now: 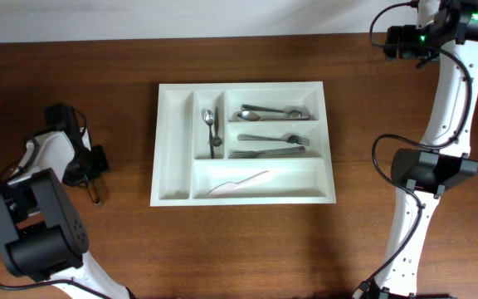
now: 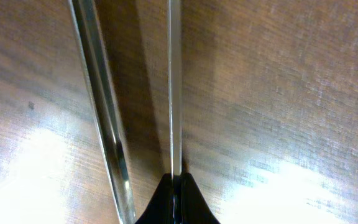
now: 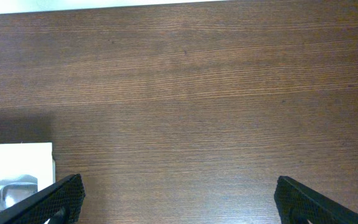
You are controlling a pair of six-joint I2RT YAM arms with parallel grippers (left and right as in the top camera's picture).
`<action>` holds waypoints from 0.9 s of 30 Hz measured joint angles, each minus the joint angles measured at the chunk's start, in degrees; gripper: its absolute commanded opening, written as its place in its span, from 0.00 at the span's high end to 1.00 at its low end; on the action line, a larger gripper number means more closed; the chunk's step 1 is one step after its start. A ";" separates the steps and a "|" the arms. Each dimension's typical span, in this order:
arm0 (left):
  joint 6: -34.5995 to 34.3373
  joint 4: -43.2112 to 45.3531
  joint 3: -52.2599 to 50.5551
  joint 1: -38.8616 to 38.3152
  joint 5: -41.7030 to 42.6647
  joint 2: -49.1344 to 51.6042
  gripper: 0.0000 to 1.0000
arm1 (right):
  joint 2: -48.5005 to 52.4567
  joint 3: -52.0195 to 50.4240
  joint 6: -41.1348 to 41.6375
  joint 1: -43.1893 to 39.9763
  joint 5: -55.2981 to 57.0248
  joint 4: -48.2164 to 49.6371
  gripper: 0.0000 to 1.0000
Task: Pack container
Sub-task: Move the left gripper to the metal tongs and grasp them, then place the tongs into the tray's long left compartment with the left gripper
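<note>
While the left gripper point(image 2: 175, 186) is clamped on a thin metal utensil point(image 2: 174, 93) pointing straight out from it, the container point(image 1: 158, 141) sits off to its right, farther from the wide-open right gripper point(image 3: 179, 191)

My arms are white with black joints. The left arm point(image 1: 46, 148) has a big black block. Thin black cables point(image 1: 375, 158) loop off the right arm point(image 1: 451, 83), where a green light point(image 1: 475, 15) glows. Its fingers point(image 3: 58, 196) are black and bumpy.
</note>
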 measured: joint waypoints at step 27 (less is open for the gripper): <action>-6.16 -10.88 18.73 -28.22 13.38 -2.93 0.98 | 0.00 0.00 -0.02 0.00 0.00 -0.02 0.01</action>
